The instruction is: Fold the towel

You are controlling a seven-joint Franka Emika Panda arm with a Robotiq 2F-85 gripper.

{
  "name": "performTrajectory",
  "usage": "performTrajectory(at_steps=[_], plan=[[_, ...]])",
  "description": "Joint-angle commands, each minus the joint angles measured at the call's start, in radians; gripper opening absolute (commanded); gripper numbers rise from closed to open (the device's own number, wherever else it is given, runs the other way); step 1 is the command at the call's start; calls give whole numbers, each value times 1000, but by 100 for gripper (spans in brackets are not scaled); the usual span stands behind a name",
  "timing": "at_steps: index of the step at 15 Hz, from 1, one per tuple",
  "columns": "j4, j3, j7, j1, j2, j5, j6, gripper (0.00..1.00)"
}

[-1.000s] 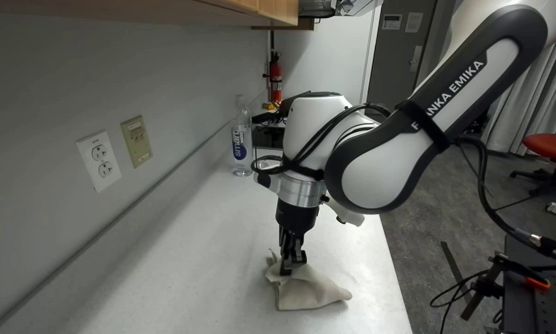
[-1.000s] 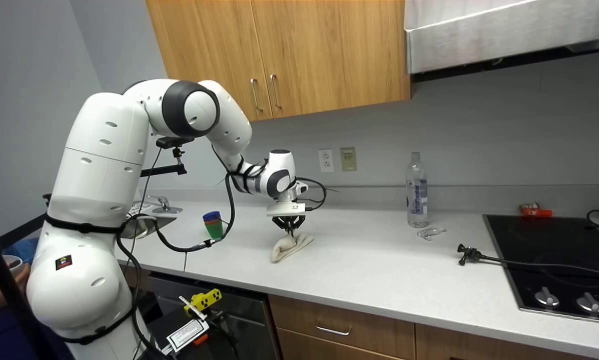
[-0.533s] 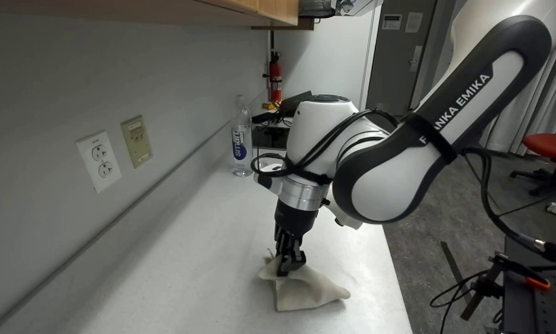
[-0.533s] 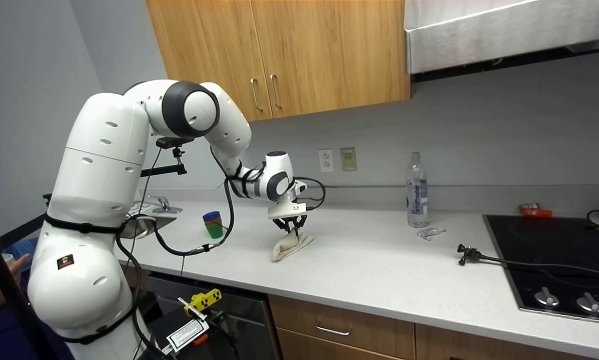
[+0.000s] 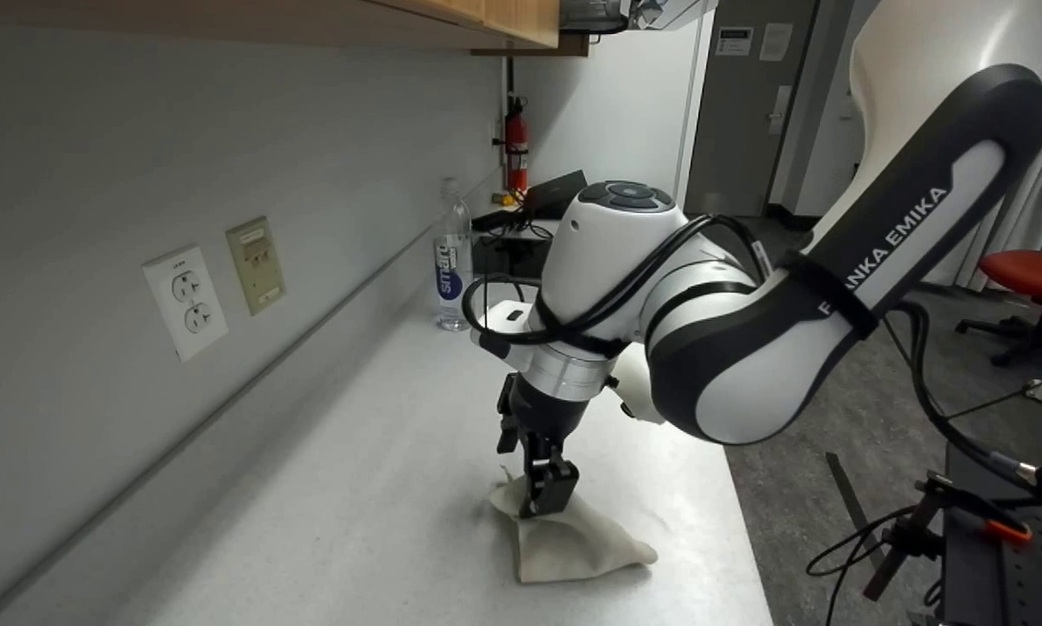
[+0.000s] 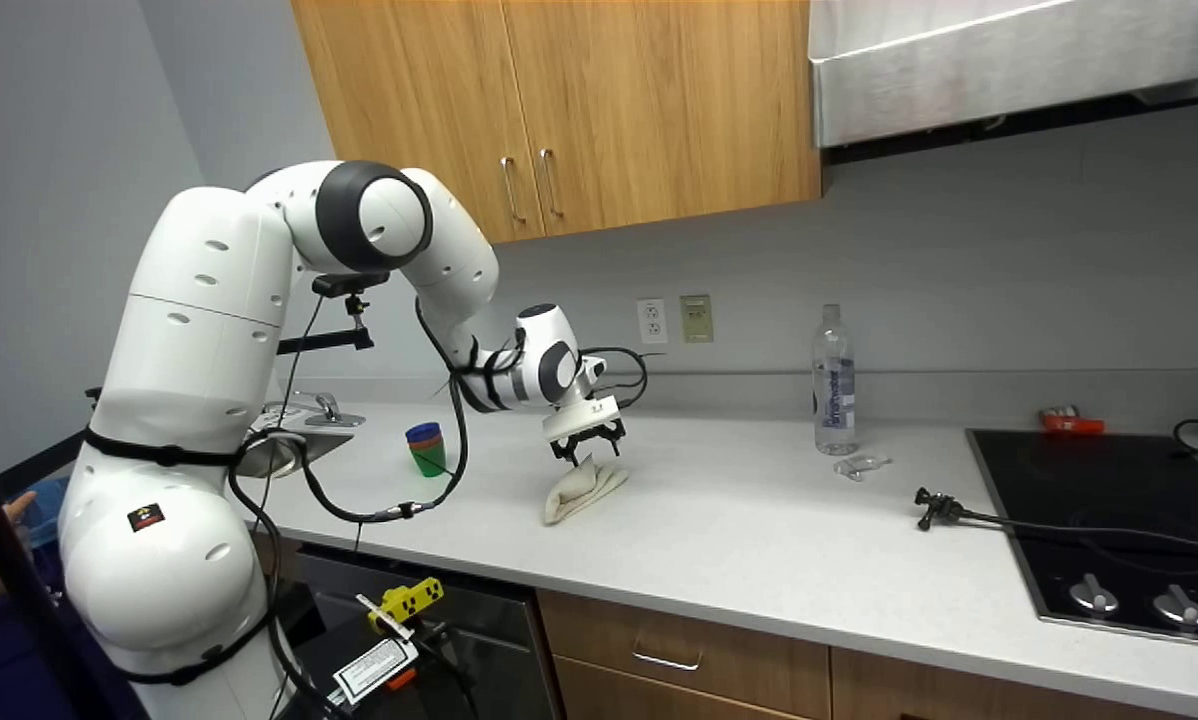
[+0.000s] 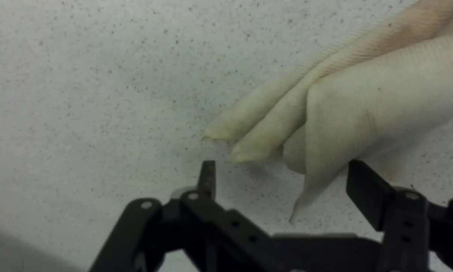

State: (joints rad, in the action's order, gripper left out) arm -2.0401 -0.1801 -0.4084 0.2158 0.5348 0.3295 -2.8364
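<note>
In an exterior view, left of the clear plastic bottle [image 6: 835, 390] you see stacked blue, red and green cups [image 6: 427, 452]; right of it lies a flat black cooktop [image 6: 1109, 500]; just beside it on the white desk [image 6: 739, 540], a small transparent object [image 6: 861, 466].

Cooktop [image 6: 1119, 495], sink [image 6: 329, 442] and cabinets [image 6: 599, 110] make this a kitchen.

Your gripper [image 5: 521, 481], jaws parted, hides part of the towel [image 5: 577, 543] in an exterior view; from those jaws, it spreads toward five o'clock on the counter [image 5: 347, 522] and the bottle [image 5: 451, 265] stands at eleven.
</note>
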Motion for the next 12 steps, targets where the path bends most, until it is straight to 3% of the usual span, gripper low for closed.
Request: performTrajectory(at_steps=[1, 5, 6, 9, 12], plan=[[-16, 120, 77, 106, -33, 158, -70, 100], [0, 295, 199, 255, -45, 353, -159, 100], [-2, 312, 214, 273, -50, 370, -163, 100], [-45, 235, 183, 239, -91, 290, -107, 100], [-87, 56, 133, 128, -156, 176, 9, 100]])
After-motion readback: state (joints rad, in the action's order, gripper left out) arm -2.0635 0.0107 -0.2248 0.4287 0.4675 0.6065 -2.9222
